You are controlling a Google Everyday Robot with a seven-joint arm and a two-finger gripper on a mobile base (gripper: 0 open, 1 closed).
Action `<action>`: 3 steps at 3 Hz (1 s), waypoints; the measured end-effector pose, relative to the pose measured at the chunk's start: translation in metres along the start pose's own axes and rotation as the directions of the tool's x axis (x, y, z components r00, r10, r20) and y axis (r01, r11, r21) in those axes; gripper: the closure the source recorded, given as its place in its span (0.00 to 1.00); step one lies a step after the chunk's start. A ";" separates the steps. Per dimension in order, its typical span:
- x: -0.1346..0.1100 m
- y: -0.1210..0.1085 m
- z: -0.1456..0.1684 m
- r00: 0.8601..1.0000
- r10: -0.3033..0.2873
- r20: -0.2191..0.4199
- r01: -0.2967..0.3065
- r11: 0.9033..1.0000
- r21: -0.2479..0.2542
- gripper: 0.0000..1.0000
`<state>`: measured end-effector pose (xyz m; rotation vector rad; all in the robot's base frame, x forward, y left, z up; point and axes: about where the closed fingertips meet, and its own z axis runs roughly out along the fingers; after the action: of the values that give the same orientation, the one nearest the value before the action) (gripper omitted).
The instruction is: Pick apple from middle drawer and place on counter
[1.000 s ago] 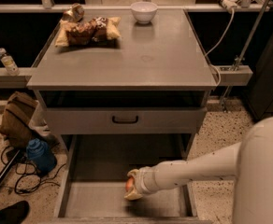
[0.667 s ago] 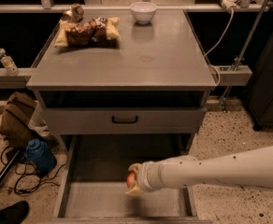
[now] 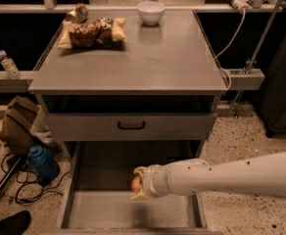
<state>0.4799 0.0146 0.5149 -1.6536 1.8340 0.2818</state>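
Observation:
The middle drawer is pulled open at the bottom of the camera view, showing its flat grey floor and low side walls. My gripper reaches in from the right on a long white arm and is shut on the small red-orange apple, holding it a little above the drawer floor near the drawer's middle. The fingers partly cover the apple. The grey counter is the cabinet's flat top, above and behind the gripper.
On the counter stand a white bowl at the back, a chip bag and a can at the back left. A closed drawer front with a black handle is above the open drawer. Bags, cables and a bottle lie left.
The gripper has risen slightly with the apple in it, and the white arm now lies lower and flatter across the right of the view.

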 end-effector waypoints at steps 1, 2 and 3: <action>-0.021 0.024 -0.020 0.999 0.002 -0.037 -0.004 0.999 -0.053 1.00; -0.088 0.010 -0.082 0.997 -0.070 -0.035 0.070 0.997 -0.022 1.00; -0.171 -0.015 -0.166 0.971 -0.235 -0.034 0.237 0.969 0.064 1.00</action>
<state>0.4418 0.0577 0.7466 -1.8141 1.6264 0.0942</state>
